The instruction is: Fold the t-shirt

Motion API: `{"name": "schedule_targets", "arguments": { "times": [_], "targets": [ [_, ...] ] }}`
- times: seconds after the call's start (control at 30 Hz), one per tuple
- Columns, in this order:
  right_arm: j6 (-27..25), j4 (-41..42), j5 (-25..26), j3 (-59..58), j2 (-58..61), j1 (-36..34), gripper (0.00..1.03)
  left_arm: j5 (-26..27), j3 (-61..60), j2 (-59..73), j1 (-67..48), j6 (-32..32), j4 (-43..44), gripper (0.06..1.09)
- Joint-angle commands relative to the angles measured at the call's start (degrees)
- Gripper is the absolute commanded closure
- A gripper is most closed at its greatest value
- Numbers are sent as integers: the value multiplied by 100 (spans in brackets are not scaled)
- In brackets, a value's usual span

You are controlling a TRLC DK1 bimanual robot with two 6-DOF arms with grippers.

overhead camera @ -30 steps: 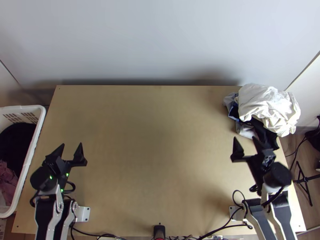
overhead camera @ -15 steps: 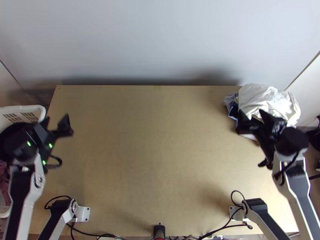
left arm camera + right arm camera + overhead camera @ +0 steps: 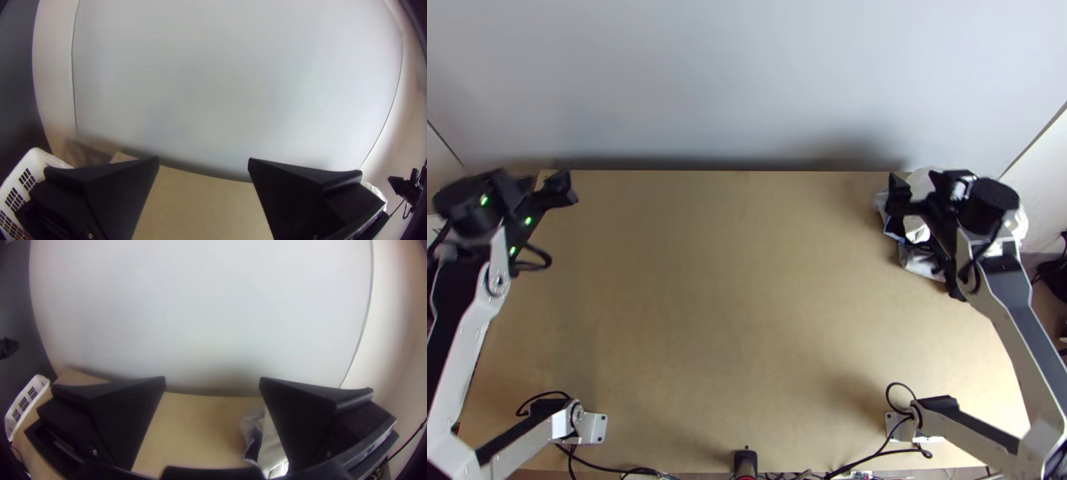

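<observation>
Left end effector (image 3: 533, 178) and right end effector (image 3: 921, 178) both have their fingers spread apart. Bunched clothes pile (image 3: 917, 230) is at the counter's (image 3: 747, 280) far right corner, can't tell which bit's the t-shirt tbh.

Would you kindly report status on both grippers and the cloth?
Left gripper and right gripper open, empty. Cloth pile bunched, far right; right arm partly hiding it.

In the left wrist view, two black fingers (image 3: 126, 191) stand well apart, between them the wooden table (image 3: 200, 204), behind it a pale wall (image 3: 222, 89), and at one side a white basket (image 3: 41, 155).
</observation>
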Motion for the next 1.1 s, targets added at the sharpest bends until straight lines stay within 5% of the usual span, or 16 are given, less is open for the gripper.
{"name": "schedule_targets", "arguments": {
  "times": [0.0, 0.33, 1.07],
  "targets": [
    [-68, 50, 17, 382, 844, 34, 5, -16, 698, 1194, -318, 25, -150, 11],
    [-85, 41, 78, 338, 958, 236, 5, -227, 830, 2178, 359, -133, 105, 11],
    [-112, -187, 280, 153, 914, 1123, 5, 28, 944, 4147, 3945, 798, 589, 11]
  ]
}}
